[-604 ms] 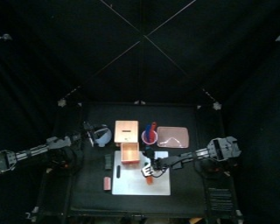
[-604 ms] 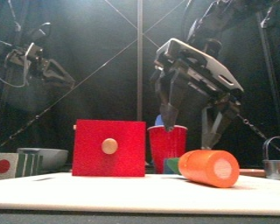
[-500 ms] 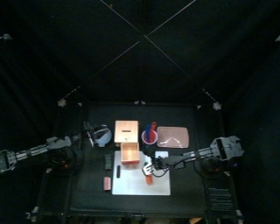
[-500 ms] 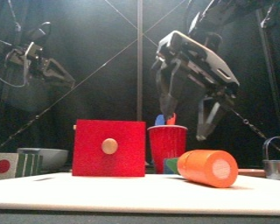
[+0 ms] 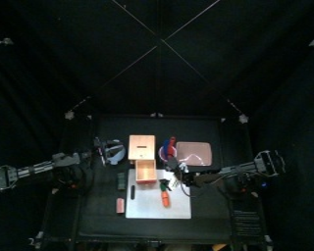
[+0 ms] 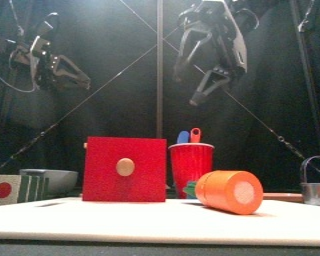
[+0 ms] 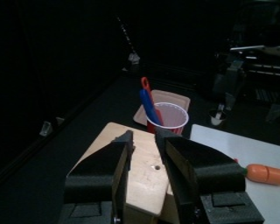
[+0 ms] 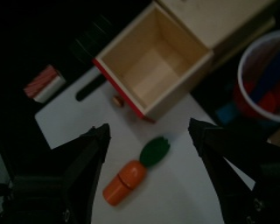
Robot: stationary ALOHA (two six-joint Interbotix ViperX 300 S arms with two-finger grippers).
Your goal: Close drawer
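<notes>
You have the drawer standing pulled out of the cabinet: in the right wrist view it is an empty wooden box with a red front and a small round knob, filling the upper middle of the frame. In the top view the drawer sits just below the cabinet, near the middle of the tabletop, its front end over the white sheet. In the front view the red drawer front with its knob fills the lower left centre. Your right gripper hangs raised above the sheet, jaws spread wide and holding nothing; in the front view it is high in the upper centre, well clear of everything below. Under it in the wrist view lie an orange carrot-like piece with a green end on the sheet. In the front view an orange cylinder lies on its side at lower right centre, just right of the drawer front, with the red cup behind it. Your left gripper hovers off the cabinet's left side, jaws parted with nothing between them; past it stands the red cup with a blue and red pen-like thing in it. In the top view the left gripper is at the cabinet's left side. A pinkish tray lies right of the cup in the top view.
</notes>
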